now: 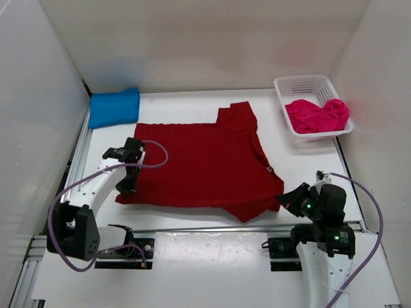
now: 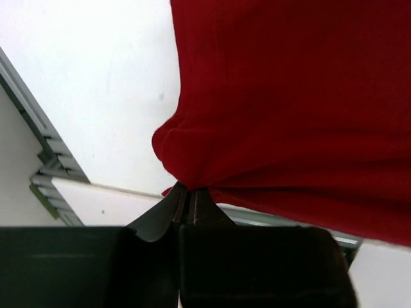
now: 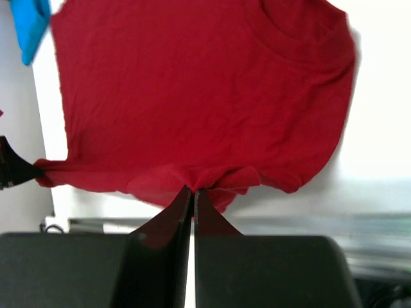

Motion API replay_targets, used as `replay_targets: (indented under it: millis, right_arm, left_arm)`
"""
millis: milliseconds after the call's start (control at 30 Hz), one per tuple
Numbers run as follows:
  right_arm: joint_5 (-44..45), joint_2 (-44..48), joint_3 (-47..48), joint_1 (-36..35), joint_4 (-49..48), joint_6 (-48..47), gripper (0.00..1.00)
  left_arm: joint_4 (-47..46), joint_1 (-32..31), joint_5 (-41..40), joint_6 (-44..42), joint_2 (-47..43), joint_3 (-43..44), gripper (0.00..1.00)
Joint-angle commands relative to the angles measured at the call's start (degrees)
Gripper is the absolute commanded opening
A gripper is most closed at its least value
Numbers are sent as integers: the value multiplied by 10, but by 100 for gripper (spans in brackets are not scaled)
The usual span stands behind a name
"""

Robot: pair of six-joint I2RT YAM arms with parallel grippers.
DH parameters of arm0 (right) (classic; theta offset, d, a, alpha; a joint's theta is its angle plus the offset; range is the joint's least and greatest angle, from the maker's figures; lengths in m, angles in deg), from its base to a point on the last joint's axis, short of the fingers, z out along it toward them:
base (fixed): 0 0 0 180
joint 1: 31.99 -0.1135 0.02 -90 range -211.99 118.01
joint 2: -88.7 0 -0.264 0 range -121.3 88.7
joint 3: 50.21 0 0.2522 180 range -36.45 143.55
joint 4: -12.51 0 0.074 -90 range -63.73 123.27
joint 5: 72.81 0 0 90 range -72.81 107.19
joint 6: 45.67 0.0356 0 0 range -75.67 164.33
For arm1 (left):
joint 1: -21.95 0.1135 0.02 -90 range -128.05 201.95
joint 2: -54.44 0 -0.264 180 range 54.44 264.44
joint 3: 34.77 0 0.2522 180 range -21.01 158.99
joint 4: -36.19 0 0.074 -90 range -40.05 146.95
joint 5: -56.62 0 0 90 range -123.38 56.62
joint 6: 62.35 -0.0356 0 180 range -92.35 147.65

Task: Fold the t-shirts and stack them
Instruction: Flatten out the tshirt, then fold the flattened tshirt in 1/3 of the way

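A white mesh basket [image 1: 303, 81] sits at the far right corner of the white table [image 1: 186, 101]. White walls [image 1: 192, 38] enclose the table on three sides. Along its left edge runs what looks like a metal rail [image 1: 78, 149].

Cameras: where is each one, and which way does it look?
Top external: above and behind, looking down on the red shirt; both arms show.
Left wrist: on that arm, facing the left end effector pinching the shirt.
Right wrist: on that arm, facing the right end effector pinching the shirt.
All share the red shirt.
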Motion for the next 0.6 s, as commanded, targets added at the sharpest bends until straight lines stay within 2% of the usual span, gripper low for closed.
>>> replay_targets:
  millis: [0,133,267,367,567]
  right_arm:
    - [-25,10,-13,-2,36,22,0]
    - [-33,-47,-18,-2,-9,16,0]
    - [-44,-159,-1,-2,-81,-27,0]
    - [-20,-214,12,-10,-103,-61,0]
    - [-14,-199,-12,-18,-97,-56,0]
  left_arm:
    - [14,0,-28,0,-40,-23,10]
    - [29,0,-15,0,-47,-37,10]
    - [18,6,-15,0,-11,-20,10]
    - [11,11,-10,0,7,-20,10]
    - [-18,33,-8,0,18,-50,10]
